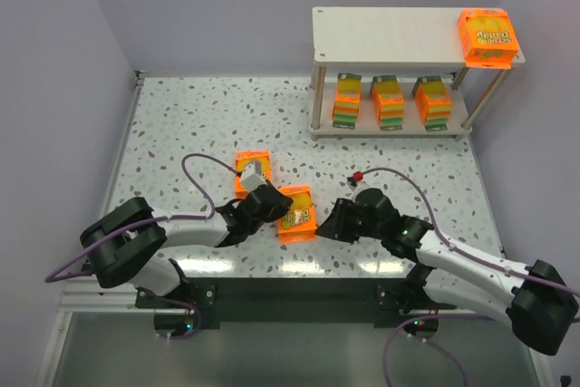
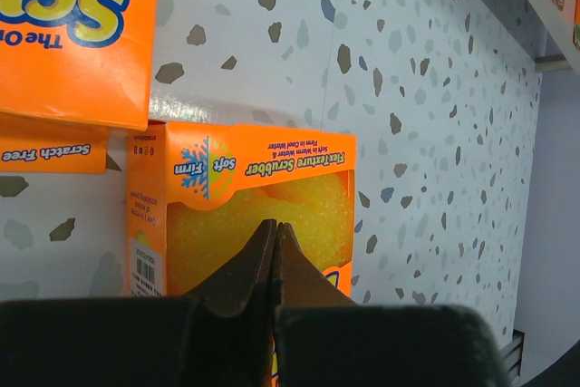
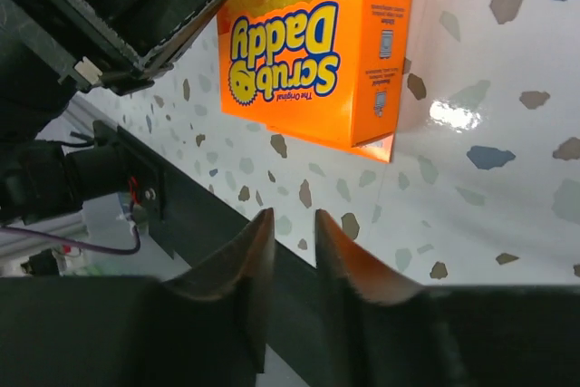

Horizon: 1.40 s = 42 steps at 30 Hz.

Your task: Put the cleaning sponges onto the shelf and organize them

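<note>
Left hand [image 1: 270, 204] shut tight, holds nothing, tips over yellow window of near sponge pack [image 1: 296, 213] on surface [image 1: 181, 124]. Right hand [image 1: 328, 224] just right of same pack, fingers small gap apart, empty. Second pack [image 1: 252, 168] beside left hand, far side. Shelf [image 1: 390, 29] far right: three packs [image 1: 387, 101] standing on low board, one pack [image 1: 488, 38] flat on top board, right end.

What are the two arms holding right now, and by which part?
Nothing is held. The left tool is shut with its tips over a sponge pack, not around it. The right tool is slightly open and empty.
</note>
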Each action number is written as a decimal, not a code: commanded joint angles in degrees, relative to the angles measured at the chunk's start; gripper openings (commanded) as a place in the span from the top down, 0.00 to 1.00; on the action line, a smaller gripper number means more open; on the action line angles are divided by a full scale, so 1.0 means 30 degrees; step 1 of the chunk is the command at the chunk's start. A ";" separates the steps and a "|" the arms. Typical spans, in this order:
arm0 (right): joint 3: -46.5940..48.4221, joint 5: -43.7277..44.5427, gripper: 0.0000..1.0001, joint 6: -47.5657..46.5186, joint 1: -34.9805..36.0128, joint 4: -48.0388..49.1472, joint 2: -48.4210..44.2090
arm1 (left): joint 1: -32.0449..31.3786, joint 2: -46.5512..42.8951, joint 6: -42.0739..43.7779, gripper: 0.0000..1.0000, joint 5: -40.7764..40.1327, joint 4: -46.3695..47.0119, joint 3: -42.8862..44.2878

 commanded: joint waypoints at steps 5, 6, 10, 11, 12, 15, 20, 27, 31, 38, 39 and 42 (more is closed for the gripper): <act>-0.0922 -0.0392 1.00 0.1697 0.1072 0.5941 0.2574 | -0.0135 -0.0280 0.0496 1.00 -0.0324 0.0176 0.0086; -0.0863 -0.0538 1.00 0.1668 0.1277 0.6611 0.3652 | -0.0106 -0.0367 0.0672 1.00 -0.0295 0.0176 0.0028; -0.0483 -0.0570 1.00 0.1726 0.2593 0.7701 0.5682 | -0.0106 -0.0748 0.1462 1.00 -0.0265 -0.0175 0.0086; -0.0308 -0.0395 1.00 0.1755 0.2742 0.7673 0.6004 | -0.0106 -0.0807 0.1523 1.00 -0.0178 -0.0263 0.0086; -0.0277 -0.0190 1.00 0.1755 0.2802 0.7730 0.6239 | -0.0106 -0.0866 0.1582 1.00 -0.0178 -0.0321 0.0057; -0.0131 0.0541 1.00 0.1756 0.2890 0.7471 0.6680 | -0.0106 -0.0925 0.2079 1.00 0.0231 -0.0088 -0.0060; 0.0599 0.3353 1.00 0.1230 0.2890 0.6210 0.6915 | -0.0106 -0.0574 0.3104 1.00 0.1751 0.0351 -0.0440; 0.1802 0.4907 1.00 0.0438 0.2130 0.5944 0.8494 | -0.0106 -0.0544 0.3749 1.00 0.3248 0.1025 -0.1525; 0.2301 0.5261 1.00 -0.0031 0.1282 0.5418 0.8732 | -0.0106 -0.0515 0.4364 1.00 0.4274 0.1318 -0.1789; 0.3178 0.5642 1.00 -0.1493 -0.0536 0.3924 0.8292 | -0.0106 0.0216 0.5654 1.00 0.6029 0.1435 -0.1760; 0.3267 0.5642 1.00 -0.1671 -0.0682 0.3893 0.8292 | -0.0135 0.0450 0.5713 1.00 0.6236 0.1523 -0.1760; 0.3794 0.5438 1.00 -0.2257 -0.1035 0.3484 0.8439 | -0.0136 0.0686 0.5801 1.00 0.6677 0.1874 -0.1789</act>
